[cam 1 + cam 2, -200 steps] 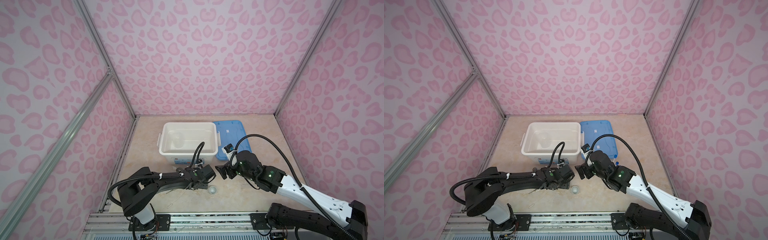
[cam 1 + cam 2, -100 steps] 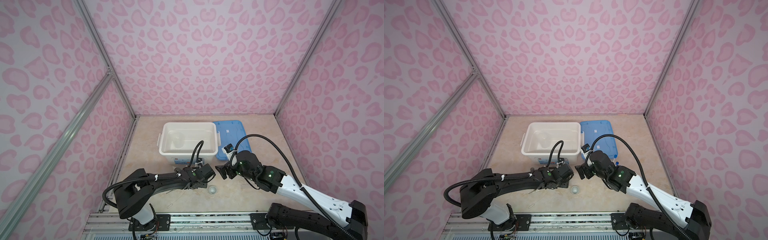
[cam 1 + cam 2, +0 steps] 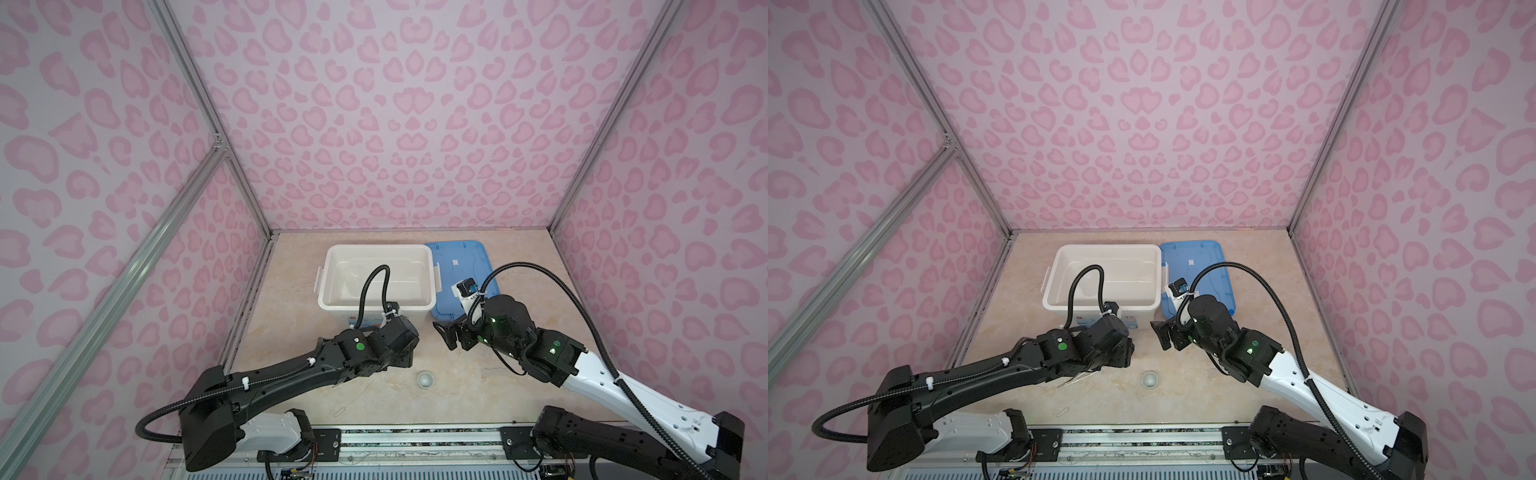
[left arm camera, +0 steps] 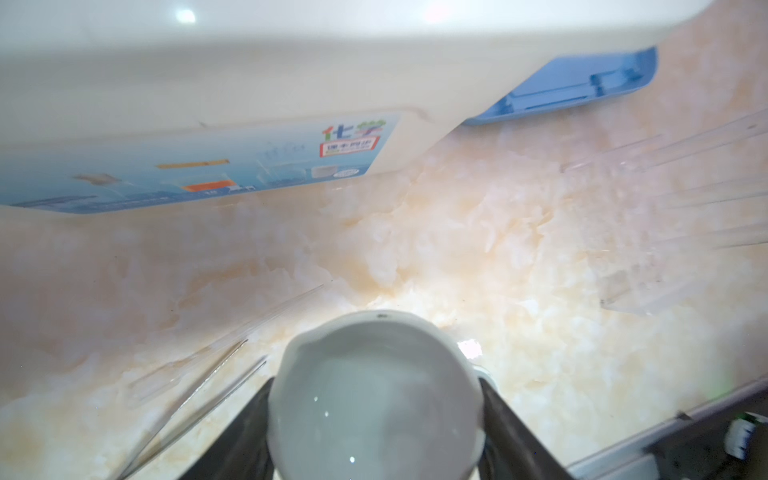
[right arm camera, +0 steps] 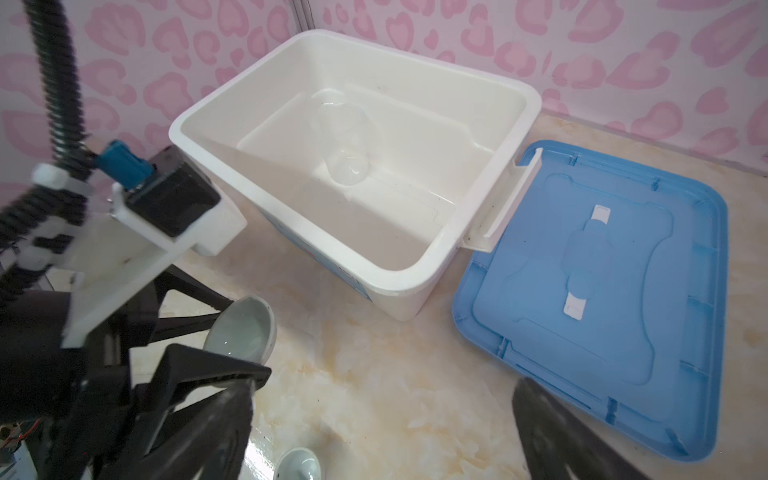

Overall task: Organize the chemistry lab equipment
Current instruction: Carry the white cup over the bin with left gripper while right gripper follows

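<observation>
Evidently the left gripper (image 4: pixel 376 386) pinches a light, probably slick, brittle round dish (image 5: pixel 243 330) across its rim, while right gripper (image 5: pixel 384 388) jaws gape empty

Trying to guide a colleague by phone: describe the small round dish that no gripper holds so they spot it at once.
Find the large white bin at the back; from its near right corner come toward the front edge. A small round whitish dish sits there on the tabletop. Its twin is clamped in the left gripper; this one lies free.
</observation>
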{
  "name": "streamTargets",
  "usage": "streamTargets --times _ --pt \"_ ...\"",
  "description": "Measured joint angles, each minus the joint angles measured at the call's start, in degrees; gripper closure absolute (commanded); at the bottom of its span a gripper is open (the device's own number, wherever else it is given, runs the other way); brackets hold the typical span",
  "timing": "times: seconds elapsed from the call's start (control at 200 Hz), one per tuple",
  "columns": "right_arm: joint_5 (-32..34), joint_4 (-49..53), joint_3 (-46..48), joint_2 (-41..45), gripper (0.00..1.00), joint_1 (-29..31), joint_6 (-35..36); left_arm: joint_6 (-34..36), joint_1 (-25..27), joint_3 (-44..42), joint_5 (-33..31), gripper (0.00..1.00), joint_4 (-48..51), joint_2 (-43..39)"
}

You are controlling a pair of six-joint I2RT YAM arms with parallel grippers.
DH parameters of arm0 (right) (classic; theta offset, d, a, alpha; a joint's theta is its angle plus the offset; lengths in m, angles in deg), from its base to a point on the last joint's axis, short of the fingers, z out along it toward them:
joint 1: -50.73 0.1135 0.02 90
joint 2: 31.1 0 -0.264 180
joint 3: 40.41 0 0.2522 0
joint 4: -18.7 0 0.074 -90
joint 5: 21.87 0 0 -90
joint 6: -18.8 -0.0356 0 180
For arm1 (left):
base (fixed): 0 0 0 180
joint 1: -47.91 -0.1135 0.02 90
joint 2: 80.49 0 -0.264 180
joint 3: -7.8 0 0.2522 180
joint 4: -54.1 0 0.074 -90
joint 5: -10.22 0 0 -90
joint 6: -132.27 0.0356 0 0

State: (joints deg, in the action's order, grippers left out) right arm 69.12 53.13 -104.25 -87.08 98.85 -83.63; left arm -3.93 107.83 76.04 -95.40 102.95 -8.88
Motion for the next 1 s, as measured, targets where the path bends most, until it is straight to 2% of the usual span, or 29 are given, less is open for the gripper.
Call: streamTargets --times 0.13,0.24,0.36,0.5,0.75,1.0 --pt "-0.8 0.0 -3.2 -1.4 0.02 -0.1 0.2 1.4 -0.4 6.1 -0.4 0.38 6.6 -3.4" --pt "-1.2 0.0 -6.4 -3.9 0.02 -0.1 0.6 4.3 -3.1 13.1 -0.5 0.39 11.1 -3.7" --pt "-2.8 -0.2 -10.9 -7.5 0.02 -0.3 0.7 8.4 -8.5 19.1 0.5 0.39 15.0 -2.7" --pt "-3.0 -0.7 -16.3 -12.8 0.02 -0.6 1.0 13.6 -17.9 24.7 2.5 0.42 16.7 0.5" --pt "-3.0 -1.4 -23.7 -23.0 0.03 -1.7 1.0 19.9 -29.3 26.5 6.8 0.43 15.8 7.9" --pt "-5.6 -1.5 -29.6 -32.5 0.04 -3.8 1.5 22.9 -34.8 23.8 7.9 0.44 11.9 14.4"
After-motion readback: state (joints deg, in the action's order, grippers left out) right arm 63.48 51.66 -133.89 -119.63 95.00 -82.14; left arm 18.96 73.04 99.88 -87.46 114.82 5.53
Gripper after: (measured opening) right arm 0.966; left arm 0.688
